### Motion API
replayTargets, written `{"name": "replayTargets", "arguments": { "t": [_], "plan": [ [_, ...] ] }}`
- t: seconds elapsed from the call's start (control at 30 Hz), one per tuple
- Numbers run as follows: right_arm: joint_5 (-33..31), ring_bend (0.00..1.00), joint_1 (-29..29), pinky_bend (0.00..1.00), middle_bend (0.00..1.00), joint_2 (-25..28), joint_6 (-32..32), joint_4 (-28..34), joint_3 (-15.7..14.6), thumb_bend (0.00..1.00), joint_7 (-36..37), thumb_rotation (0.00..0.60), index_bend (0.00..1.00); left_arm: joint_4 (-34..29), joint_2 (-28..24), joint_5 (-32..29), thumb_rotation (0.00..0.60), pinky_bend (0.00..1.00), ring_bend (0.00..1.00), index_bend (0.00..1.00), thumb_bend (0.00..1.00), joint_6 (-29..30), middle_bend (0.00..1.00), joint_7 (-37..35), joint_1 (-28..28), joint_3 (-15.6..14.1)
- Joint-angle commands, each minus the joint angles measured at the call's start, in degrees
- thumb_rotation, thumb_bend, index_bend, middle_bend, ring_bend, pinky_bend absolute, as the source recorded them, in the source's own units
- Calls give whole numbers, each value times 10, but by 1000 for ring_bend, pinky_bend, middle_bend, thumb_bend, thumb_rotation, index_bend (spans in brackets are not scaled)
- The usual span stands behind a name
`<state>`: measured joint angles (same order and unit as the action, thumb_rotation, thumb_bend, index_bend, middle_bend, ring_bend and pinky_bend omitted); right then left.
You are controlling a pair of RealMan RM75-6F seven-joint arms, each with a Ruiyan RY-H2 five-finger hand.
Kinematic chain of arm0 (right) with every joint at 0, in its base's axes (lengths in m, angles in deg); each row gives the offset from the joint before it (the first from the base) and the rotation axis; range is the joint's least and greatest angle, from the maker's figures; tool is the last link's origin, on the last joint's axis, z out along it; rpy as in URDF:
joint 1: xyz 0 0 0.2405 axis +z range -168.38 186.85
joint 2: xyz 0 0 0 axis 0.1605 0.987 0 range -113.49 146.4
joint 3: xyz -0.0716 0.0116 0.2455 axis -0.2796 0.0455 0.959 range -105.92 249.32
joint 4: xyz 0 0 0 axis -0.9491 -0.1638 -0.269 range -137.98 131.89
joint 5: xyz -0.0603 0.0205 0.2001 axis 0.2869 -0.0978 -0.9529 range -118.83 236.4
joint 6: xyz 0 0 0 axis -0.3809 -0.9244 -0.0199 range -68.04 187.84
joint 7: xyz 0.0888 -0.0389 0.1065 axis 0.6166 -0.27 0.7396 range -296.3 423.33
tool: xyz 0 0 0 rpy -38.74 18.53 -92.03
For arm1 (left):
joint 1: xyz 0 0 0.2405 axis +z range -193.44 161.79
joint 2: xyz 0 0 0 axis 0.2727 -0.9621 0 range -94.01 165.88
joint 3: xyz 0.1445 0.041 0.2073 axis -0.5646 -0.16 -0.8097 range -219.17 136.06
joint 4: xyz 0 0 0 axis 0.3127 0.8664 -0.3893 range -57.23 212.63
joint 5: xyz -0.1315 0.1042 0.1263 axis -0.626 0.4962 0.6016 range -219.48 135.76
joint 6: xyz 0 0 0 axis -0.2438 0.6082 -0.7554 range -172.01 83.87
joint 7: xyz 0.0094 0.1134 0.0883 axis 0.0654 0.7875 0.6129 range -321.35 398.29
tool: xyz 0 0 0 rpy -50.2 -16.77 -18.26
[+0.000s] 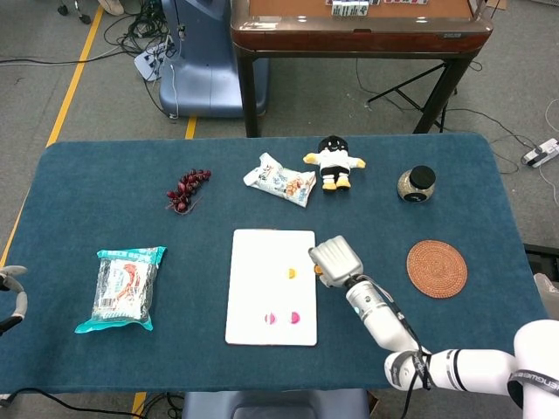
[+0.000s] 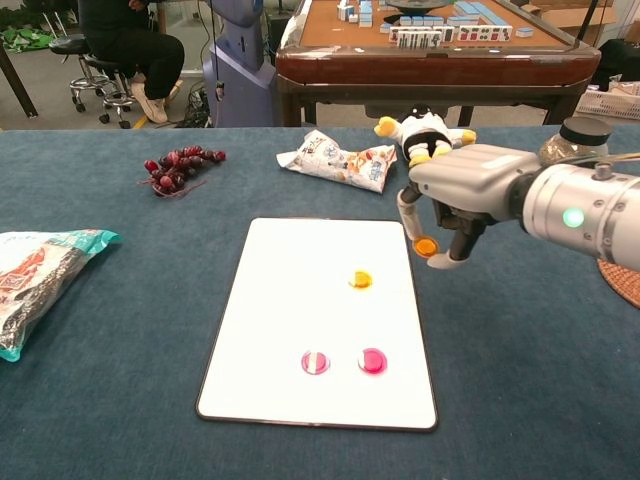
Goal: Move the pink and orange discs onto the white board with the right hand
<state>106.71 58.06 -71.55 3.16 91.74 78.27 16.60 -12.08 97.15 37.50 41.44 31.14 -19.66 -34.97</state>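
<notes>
My right hand (image 2: pixel 455 190) (image 1: pixel 335 258) hovers above the right edge of the white board (image 2: pixel 320 315) (image 1: pixel 262 288), pinching an orange disc (image 2: pixel 426 246) (image 1: pixel 320 271) between thumb and a finger. On the board lie an orange disc (image 2: pixel 360 279) (image 1: pixel 292 273), a bright pink disc (image 2: pixel 372 361) (image 1: pixel 295 318) and a pale pink striped disc (image 2: pixel 315 362) (image 1: pixel 270 319). My left hand (image 1: pixel 10 292) shows only at the far left edge of the head view, off the table; its fingers are unclear.
Grapes (image 2: pixel 180 164), a snack packet (image 2: pixel 335 158), a plush toy (image 2: pixel 425 133) and a jar (image 2: pixel 573 153) line the far side. A woven coaster (image 1: pixel 437 268) lies right of my hand. A packaged bag (image 1: pixel 125 288) lies at the left.
</notes>
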Motion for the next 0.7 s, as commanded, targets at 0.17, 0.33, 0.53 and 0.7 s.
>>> {"name": "replayTargets", "arguments": {
  "t": [0.17, 0.33, 0.53, 0.7],
  "plan": [
    [-38, 1000, 36, 1000, 1000, -31, -2, 1, 12, 268, -38, 600, 540, 0, -3, -2, 600, 593, 442, 401, 488, 1, 523, -6, 2, 2],
    [-58, 1000, 54, 1000, 1000, -51, 0, -9, 18, 268, -46, 600, 540, 0, -6, -4, 600, 593, 442, 403, 488, 0, 523, -11, 2, 2],
    [-80, 1000, 74, 1000, 1000, -74, 3, -30, 26, 268, -47, 600, 540, -1, -6, -2, 600, 593, 442, 404, 488, 0, 523, -11, 3, 2],
    [-99, 1000, 96, 1000, 1000, -93, 14, -58, 37, 268, -48, 600, 540, -2, -8, -2, 600, 593, 442, 404, 488, 1, 522, -13, 4, 2]
  ]
}}
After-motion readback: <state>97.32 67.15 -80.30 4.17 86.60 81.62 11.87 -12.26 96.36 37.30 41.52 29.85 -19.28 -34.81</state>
